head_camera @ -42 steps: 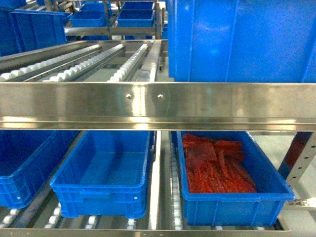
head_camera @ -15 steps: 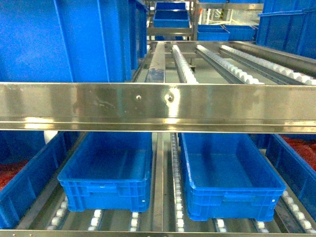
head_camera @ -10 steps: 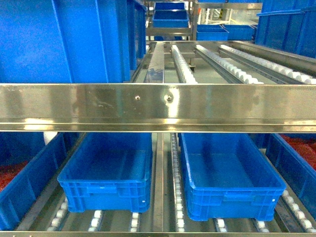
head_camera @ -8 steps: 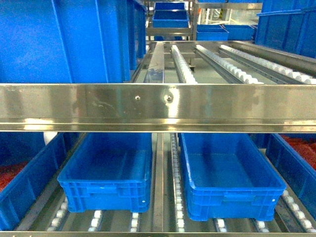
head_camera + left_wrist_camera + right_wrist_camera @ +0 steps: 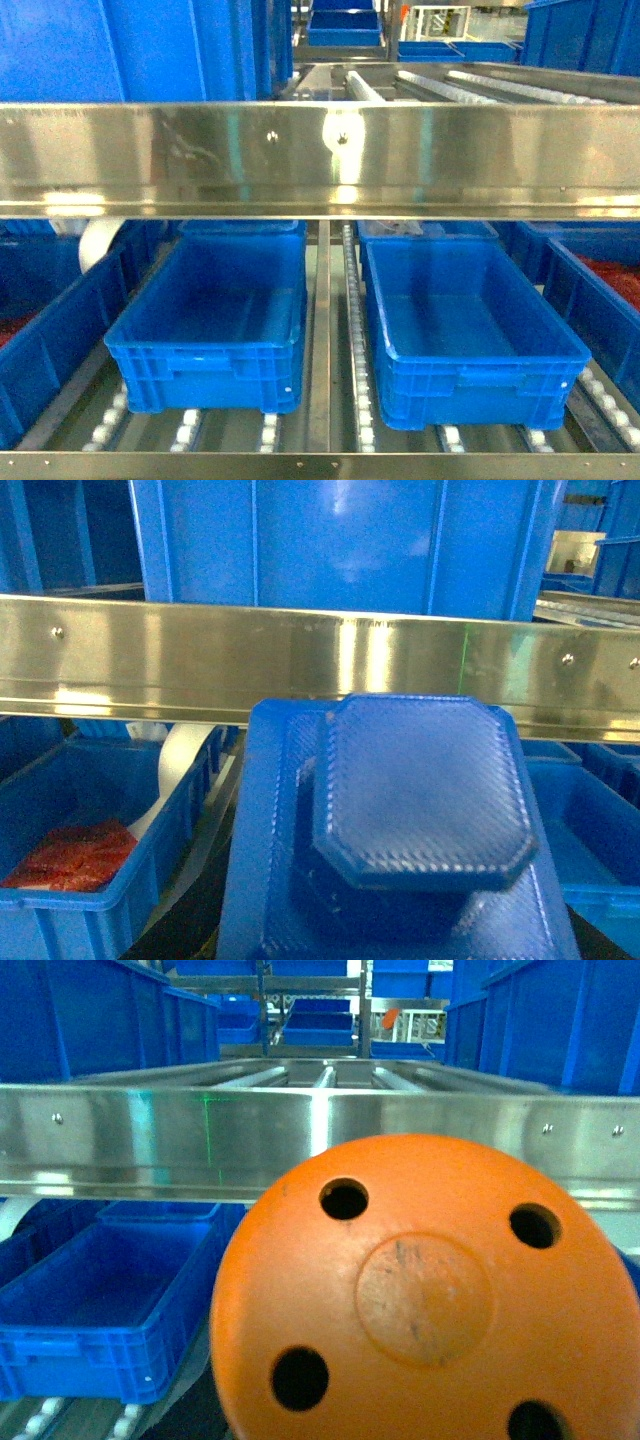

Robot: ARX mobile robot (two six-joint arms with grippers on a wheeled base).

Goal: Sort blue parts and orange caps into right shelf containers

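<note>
A bright blue part (image 5: 420, 800) with an octagonal knob on a boxy body fills the lower left wrist view, held up before the steel shelf rail; my left gripper's fingers are hidden behind it. A round orange cap (image 5: 425, 1300) with several dark holes fills the right wrist view the same way, hiding my right gripper's fingers. In the head view two empty blue containers stand side by side on the lower shelf, one left (image 5: 200, 350) and one right (image 5: 480, 362). Neither gripper appears in the head view.
A wide steel rail (image 5: 320, 160) crosses in front, above the lower shelf opening. Roller tracks (image 5: 352, 330) run between the bins. Bins of flat red pieces sit at far left (image 5: 70, 855) and far right (image 5: 610, 270). A tall blue bin (image 5: 130, 50) stands on the upper shelf.
The head view swung from a bin of red pieces to the two empty bins. Since half a second ago the rail has risen in the frame and the lower bins show more fully.
</note>
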